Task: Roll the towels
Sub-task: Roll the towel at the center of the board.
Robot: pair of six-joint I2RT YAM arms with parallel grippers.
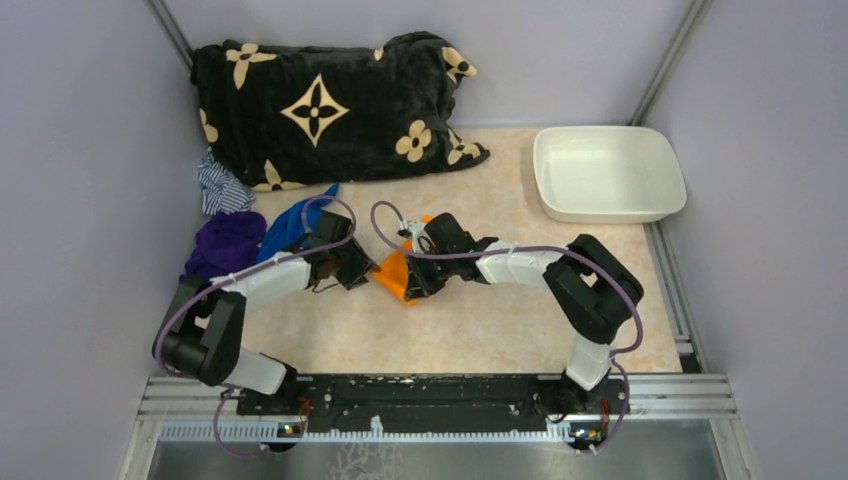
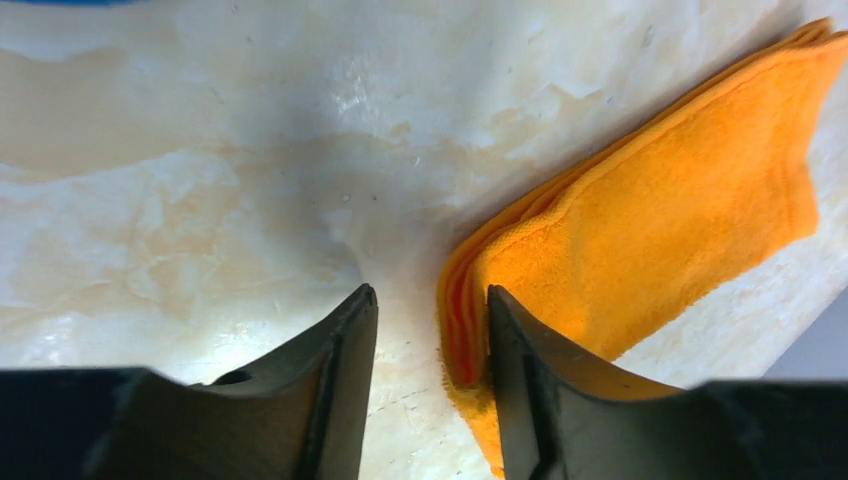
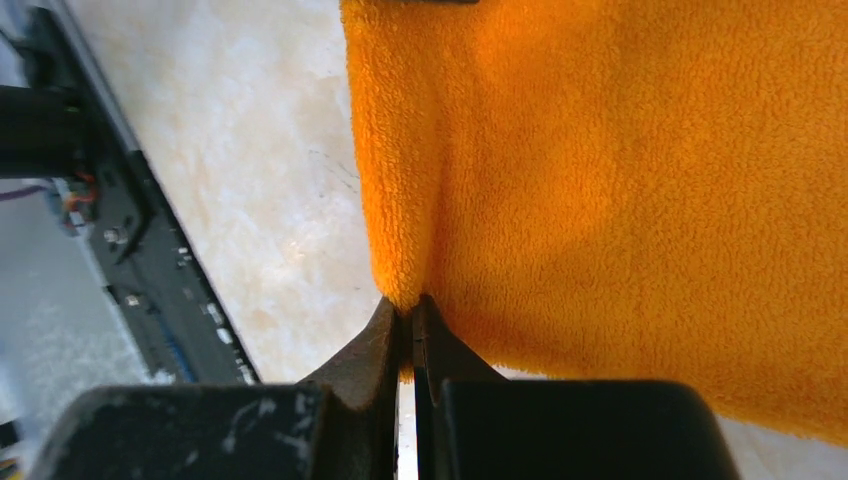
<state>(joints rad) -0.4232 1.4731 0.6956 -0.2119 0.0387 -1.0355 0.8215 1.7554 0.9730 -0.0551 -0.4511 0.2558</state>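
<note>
- Orange towel [image 1: 393,275] is lying folded at frame centre on the table [image 1: 480,325], with the blue towel [image 1: 285,228] lying left of centre.
- Right gripper [image 3: 405,305] is pinching a ridge of the orange cloth, jaws nearly together.
- Left gripper [image 2: 430,295] is standing part-open astride the towel's layered corner, gripping nothing.
- A tight roll is likely calling for a taut pinched edge and evenly caught layers.

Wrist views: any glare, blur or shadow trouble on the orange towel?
Left wrist: mild glare on the glossy beige marbled tabletop, folded orange fleece towel sharp, black fingers lack detail. Right wrist: towel pile crisp, shaded fold above the right gripper.
</note>
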